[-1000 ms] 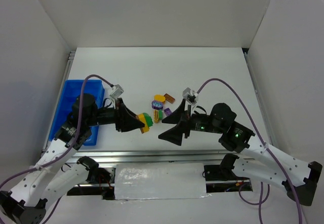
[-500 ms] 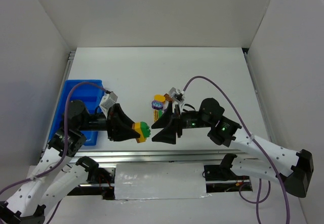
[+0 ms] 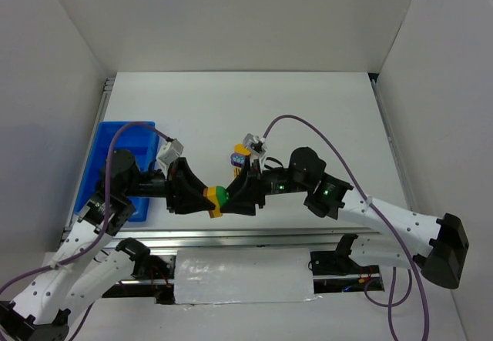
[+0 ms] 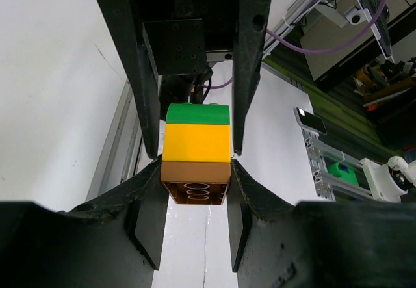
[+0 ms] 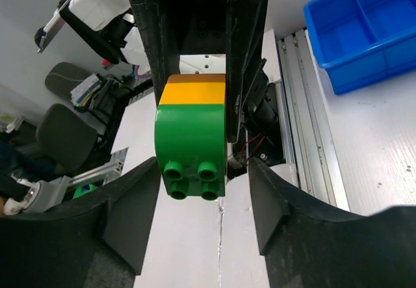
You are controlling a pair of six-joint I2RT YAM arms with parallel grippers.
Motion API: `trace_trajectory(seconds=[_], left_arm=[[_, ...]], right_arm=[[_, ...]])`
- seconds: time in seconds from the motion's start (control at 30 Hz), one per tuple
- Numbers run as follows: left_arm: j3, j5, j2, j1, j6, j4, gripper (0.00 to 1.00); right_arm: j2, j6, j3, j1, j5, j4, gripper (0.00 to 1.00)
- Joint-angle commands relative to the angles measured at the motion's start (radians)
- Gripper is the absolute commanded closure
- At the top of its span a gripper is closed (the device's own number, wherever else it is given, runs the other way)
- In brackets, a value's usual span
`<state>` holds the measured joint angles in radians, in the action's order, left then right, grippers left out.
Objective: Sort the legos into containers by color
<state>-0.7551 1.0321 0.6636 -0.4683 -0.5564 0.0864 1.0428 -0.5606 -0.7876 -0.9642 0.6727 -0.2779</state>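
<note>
White table [image 3: 308, 110], 6 o'clock edge: the left pincer [image 4: 195, 176] pinches the brown end of a brown-yellow-green lego stack [image 3: 216, 199] while the right pincer [image 5: 205, 166], spread around its green end, likely must close and pull, the blue tray [image 3: 115, 137] sitting at 9 o'clock.

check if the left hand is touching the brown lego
Touching. The left wrist view shows the left hand clamped against both sides of the brown lego, with no gap on either side.

top: high overhead, looking down, wide | wrists: close, facing each other | shared: stacked bricks [image 4: 196, 151], opposite ends
</note>
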Motion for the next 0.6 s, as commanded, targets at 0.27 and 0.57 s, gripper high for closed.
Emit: trace_trajectory(seconds=[0.27,0.57], left_arm=[[-0.003,0.023,-0.015,-0.003,-0.004,-0.056,1.0],[-0.013,0.005,-0.019,-0.003,0.003,-0.034,1.0]], right_arm=[[0.057,0.014,-0.09,-0.042,0.034,-0.092,0.33],[0.059,0.047,-0.058,-0.073,0.019,-0.069,0.31]])
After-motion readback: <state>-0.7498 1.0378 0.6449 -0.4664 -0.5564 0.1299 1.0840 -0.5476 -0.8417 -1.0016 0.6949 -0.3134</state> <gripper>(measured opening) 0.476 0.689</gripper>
